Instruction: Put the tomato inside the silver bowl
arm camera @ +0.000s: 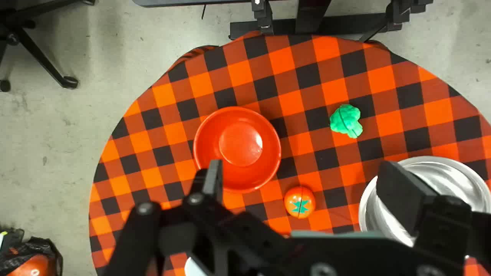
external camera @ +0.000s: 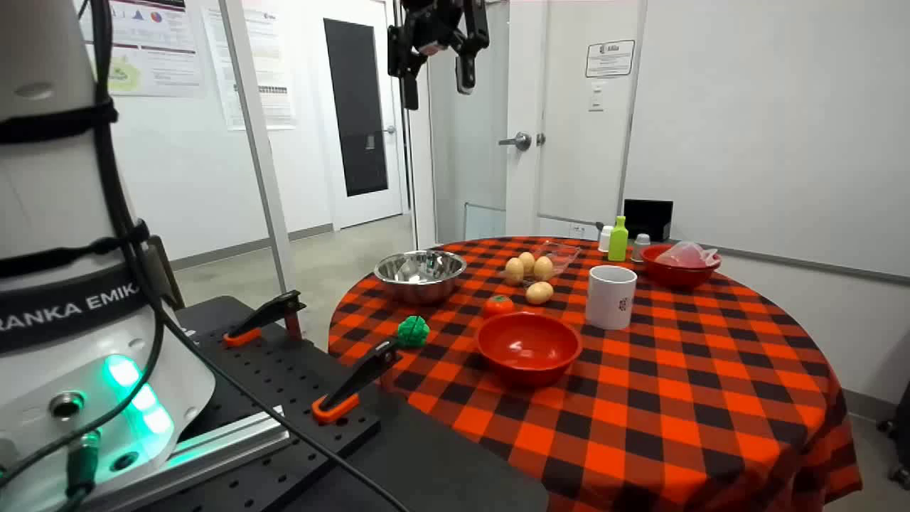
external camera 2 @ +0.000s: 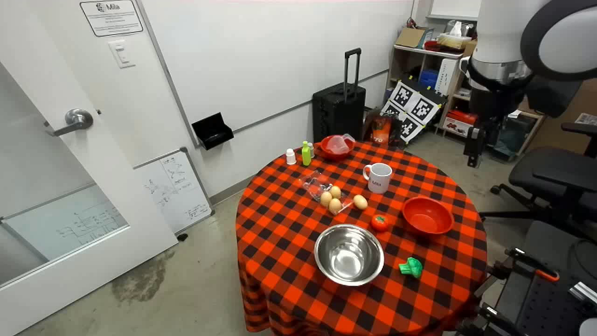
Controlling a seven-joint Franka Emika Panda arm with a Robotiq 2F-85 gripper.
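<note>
Nearest in an exterior view stands the arm [external camera: 43, 192], its base glowing green; its claw [external camera: 438, 91] hangs high, well above the worktop [external camera: 668, 355], the fingers spread wide — in the wrist view the tomato [arm camera: 300, 202] shows in the gap between them, far below; two clamps [external camera: 362, 373] with orange ends sit on the black plate [external camera: 291, 377] beside the arm.

Past the plate begins the round worktop, dressed in a red-and-black checked cloth [external camera: 661, 441]; on its near part is the red bowl [external camera: 528, 348], upright, and to that bowl's left the green broccoli [external camera: 412, 331]; the mug [external camera: 610, 297], white and upright, stands off to the right; just behind the red bowl, near it yet apart, the tomato rests on the cloth; the silver bowl [external camera: 421, 291] stands beyond the broccoli — in both exterior views the tomato lies between the two bowls, outside either.

Farther back, one egg [external camera: 539, 292] lies near the tomato and three eggs [external camera: 528, 264] cluster by a clear pack [external camera: 561, 252]; then comes a second red bowl [external camera: 679, 277] with see-through plastic [external camera: 686, 254] in it; a green bottle [external camera: 618, 240] stands near the far edge, between two shakers [external camera: 640, 247]; behind the worktop are a door [external camera: 525, 192] and a whiteboard [external camera: 768, 128].
</note>
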